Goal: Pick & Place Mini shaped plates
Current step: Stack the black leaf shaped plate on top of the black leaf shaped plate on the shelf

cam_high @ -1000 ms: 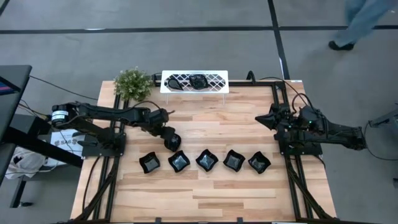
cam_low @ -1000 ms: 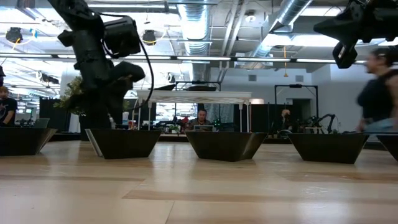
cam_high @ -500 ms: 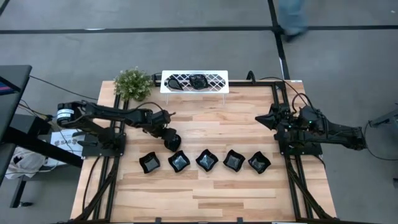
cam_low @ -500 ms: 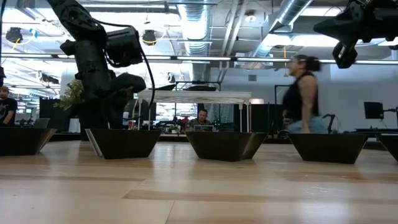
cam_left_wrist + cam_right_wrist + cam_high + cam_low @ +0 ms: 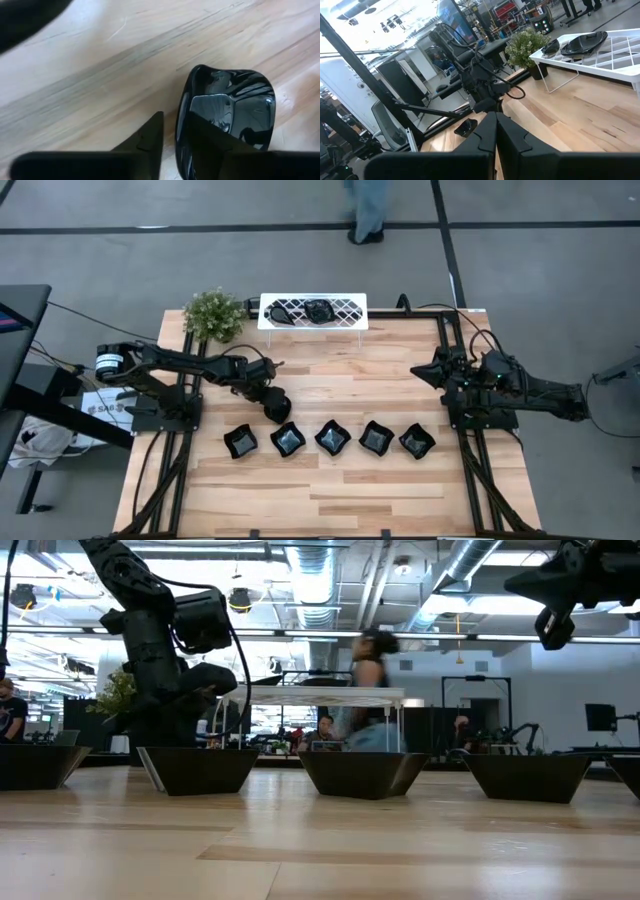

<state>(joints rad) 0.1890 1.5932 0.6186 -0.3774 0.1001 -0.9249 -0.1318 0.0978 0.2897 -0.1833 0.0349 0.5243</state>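
A rounded glossy black mini plate rests with its underside on the wooden table, just behind a row of several wavy-edged square plates. My left gripper points down over the rounded plate and is open, its fingers standing on either side of the plate's rim. Two more black plates lie on the white lattice rack at the far edge. My right gripper is shut on nothing and hangs level and high over the table's right side. My left gripper comes from above, pointing down, with one finger inside the plate's hollow and the other outside its rim. A strip of table shows between the outer finger and the rim. Whether the inner finger touches the plate I cannot tell.
A small green potted plant stands at the far left corner beside the rack. The near half of the table, in front of the plate row, is bare wood. A person walks past beyond the table's far edge.
My left gripper has gone down toward the rounded plate. The plate has stayed where it was. The person in the background has walked from right to left.
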